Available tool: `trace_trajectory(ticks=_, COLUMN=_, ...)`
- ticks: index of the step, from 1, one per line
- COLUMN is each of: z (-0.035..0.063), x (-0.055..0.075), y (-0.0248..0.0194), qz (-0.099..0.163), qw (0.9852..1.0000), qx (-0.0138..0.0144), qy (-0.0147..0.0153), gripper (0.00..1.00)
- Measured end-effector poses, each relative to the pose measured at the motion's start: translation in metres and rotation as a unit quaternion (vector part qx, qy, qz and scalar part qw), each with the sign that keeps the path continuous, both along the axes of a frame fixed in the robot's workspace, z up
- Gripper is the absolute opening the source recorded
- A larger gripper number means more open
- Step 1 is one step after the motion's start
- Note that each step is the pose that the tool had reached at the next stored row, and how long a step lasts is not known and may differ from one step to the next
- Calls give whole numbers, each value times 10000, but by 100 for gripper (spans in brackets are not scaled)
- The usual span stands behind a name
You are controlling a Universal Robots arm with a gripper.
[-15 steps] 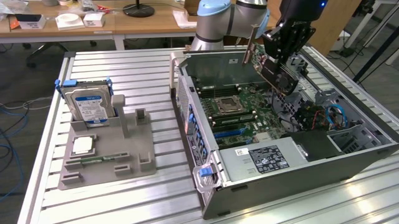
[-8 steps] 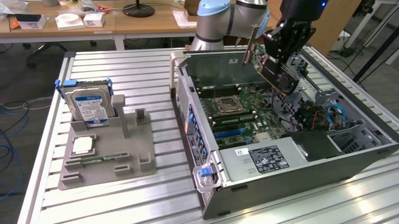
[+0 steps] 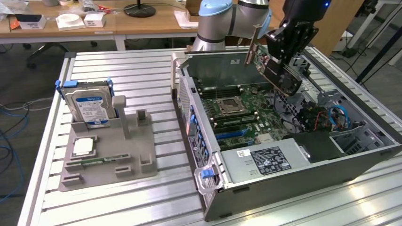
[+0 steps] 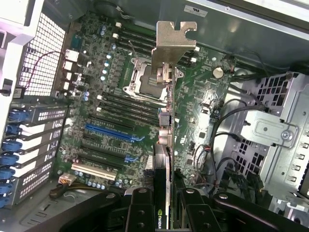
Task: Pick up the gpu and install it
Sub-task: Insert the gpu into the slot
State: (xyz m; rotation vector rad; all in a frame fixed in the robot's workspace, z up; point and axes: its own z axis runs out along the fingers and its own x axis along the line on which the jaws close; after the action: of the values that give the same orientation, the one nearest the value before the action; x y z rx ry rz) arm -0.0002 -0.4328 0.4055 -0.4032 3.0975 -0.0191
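Wooden desks (image 3: 144,23) cross the back of the room in the exterior view, and in front of them lies a slotted aluminium tabletop (image 3: 125,66). Toward the exterior view's left, a gray holder (image 3: 125,155) rests on the tabletop with a blue-labelled hard drive (image 3: 88,106) standing upright in it. Toward the exterior view's right, an open computer case (image 3: 301,188) lies on its side, showing the green motherboard (image 3: 245,103) and a silver power supply (image 3: 264,157). The arm (image 3: 220,19) reaches in from behind. Its black gripper (image 3: 283,59) is clamped on the gpu (image 3: 285,80), which hangs tilted in the air above the far end of the case, clear of the board, with its silver bracket uppermost.

From the wrist view, the gpu (image 4: 171,43) appears edge-on, its bracket at the top of the picture. The gripper (image 4: 166,212) presses on both faces of the card, one of its fingers (image 4: 140,212) on each side. Below the card lies the motherboard (image 4: 203,96), with the processor socket (image 4: 142,82) and a long blue slot (image 4: 108,131). A perforated metal cage (image 4: 270,125) sits beside the board.
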Motion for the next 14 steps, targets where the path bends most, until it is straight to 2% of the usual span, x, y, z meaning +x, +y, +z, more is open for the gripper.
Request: trace_trajectory(ticks=14, z=0, x=24, y=0, qz=94, qw=10000, qx=0, qy=0, gripper=26)
